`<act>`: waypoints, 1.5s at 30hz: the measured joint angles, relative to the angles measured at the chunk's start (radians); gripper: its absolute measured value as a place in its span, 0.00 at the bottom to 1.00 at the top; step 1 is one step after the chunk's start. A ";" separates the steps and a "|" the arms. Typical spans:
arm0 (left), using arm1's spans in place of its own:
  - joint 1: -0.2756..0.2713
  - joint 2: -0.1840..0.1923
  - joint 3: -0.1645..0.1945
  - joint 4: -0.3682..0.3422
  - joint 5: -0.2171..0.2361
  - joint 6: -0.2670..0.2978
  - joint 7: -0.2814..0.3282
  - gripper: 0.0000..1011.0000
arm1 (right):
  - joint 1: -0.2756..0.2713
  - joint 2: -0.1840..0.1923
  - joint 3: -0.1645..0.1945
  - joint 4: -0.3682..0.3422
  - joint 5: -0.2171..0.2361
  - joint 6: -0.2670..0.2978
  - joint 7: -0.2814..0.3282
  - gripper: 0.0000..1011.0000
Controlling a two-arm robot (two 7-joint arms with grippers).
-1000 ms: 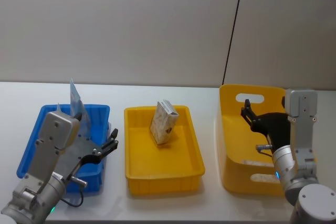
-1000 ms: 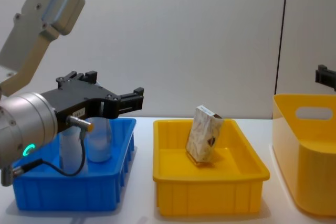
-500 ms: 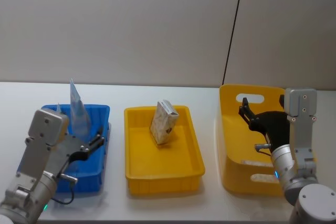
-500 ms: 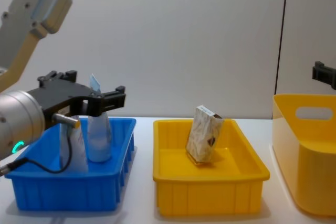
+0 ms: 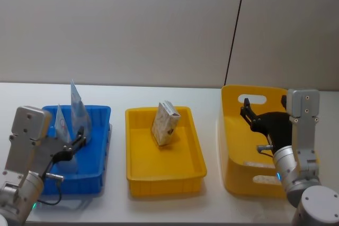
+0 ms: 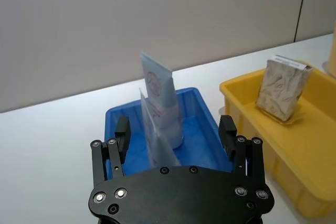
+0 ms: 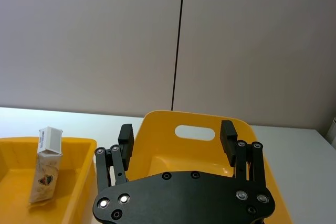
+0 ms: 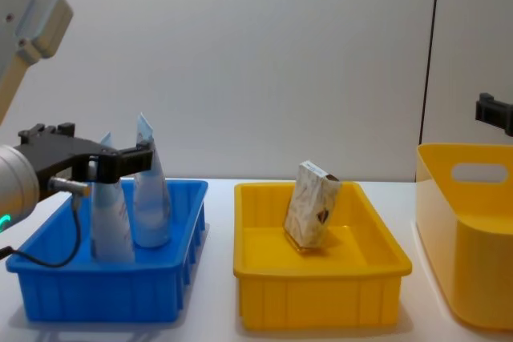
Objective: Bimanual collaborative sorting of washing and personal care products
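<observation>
Two tubes point(image 5: 78, 110) stand in the left tray point(image 5: 85, 183), a pack point(image 5: 164, 124) in the middle tray point(image 5: 164, 183).

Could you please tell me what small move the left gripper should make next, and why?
Probably move the left gripper forward and down to grasp the nearer tube in the blue tray: it is open and empty, both tubes stand there, and the nearer tube is close to its fingertips, so a sideways move might topple it.

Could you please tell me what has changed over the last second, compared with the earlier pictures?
The left gripper, open and empty, has drawn back leftward from the blue tray's right side. Nothing was taken or released. The two pale blue tubes standing in that tray, the patterned pack leaning in the yellow tray, and the open right gripper over the yellow basket stayed put.
</observation>
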 joint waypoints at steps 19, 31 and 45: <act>-0.078 -0.043 -0.016 0.152 -0.012 0.035 -0.026 0.99 | 0.000 0.000 0.000 -0.001 0.000 -0.001 0.002 0.99; -0.150 -0.073 -0.012 0.279 -0.003 -0.003 -0.057 0.99 | 0.000 0.000 0.000 -0.001 0.000 -0.001 0.002 0.99; -0.232 -0.116 -0.007 0.426 -0.001 -0.040 -0.102 0.84 | 0.000 0.000 0.000 -0.001 0.000 -0.001 0.002 0.99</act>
